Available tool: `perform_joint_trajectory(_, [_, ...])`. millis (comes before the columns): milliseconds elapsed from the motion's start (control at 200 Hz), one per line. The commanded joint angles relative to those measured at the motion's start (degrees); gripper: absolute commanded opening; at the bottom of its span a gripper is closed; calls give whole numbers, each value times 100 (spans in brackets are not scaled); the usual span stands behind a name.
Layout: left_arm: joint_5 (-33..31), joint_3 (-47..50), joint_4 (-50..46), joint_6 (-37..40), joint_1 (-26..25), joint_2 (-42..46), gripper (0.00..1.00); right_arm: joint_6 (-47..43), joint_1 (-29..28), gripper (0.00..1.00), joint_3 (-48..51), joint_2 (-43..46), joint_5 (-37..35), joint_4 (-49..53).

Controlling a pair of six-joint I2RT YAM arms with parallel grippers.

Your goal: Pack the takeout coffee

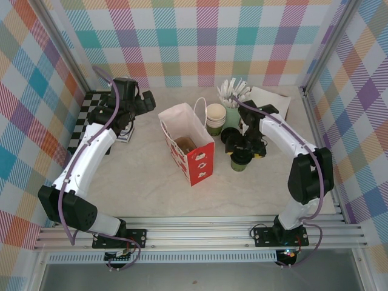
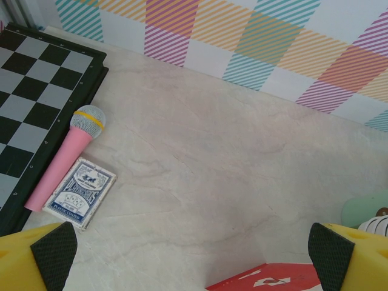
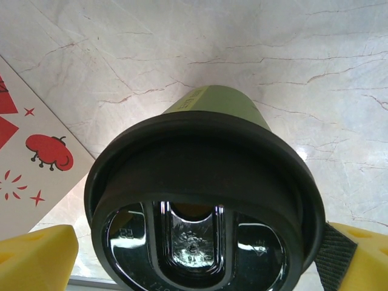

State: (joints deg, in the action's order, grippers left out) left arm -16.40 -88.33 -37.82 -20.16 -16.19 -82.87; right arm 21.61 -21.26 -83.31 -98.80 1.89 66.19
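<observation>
The takeout coffee (image 3: 206, 200) is a dark-green paper cup with a round black lid, seen from above in the right wrist view. It stands on the table (image 1: 139, 182) just right of the bag, with its green base (image 1: 240, 162) showing under the gripper. My right gripper (image 3: 194, 257) (image 1: 244, 148) is open and straddles the lid, one yellow finger on each side. The white paper bag (image 1: 185, 142) with a red side stands open-topped at the table's middle. My left gripper (image 2: 193, 260) (image 1: 144, 100) hangs open over bare table at the back left, with nothing between its fingers.
A checkerboard (image 2: 36, 91), a pink microphone (image 2: 66, 157) and a deck of cards (image 2: 80, 192) lie at the left. Behind the coffee stand stacked green cups (image 1: 215, 118) and a mint cup of white sticks (image 1: 233, 97). White paper (image 1: 270, 100) lies at the back right.
</observation>
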Motion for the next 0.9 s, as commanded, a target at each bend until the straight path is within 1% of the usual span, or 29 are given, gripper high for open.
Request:
perform_joint_trajectory(0, [-105, 5, -103, 5, 45, 113, 100, -86, -99, 100, -209, -171, -248, 351])
perform_joint_trajectory(60, [-102, 2, -112, 17, 45, 104, 100, -79, -138, 100, -238, -230, -357, 391])
perform_joint_trajectory(220, [-124, 3, -109, 47, 45, 104, 100, -45, -195, 100, -239, -280, -351, 329])
perform_joint_trajectory(460, [-148, 18, -129, 68, 46, 100, 100, -73, -220, 100, -26, -228, -535, 75])
perform_joint_trajectory(630, [-140, 44, -138, 65, 45, 113, 100, -103, -227, 100, 205, -125, -412, -196])
perform_joint_trajectory(695, [-135, 42, -141, 61, 45, 113, 100, -119, -227, 100, 207, -164, -389, -147])
perform_joint_trajectory(895, [-139, 46, -153, 62, 45, 120, 100, -70, -256, 100, 133, -241, -639, 147])
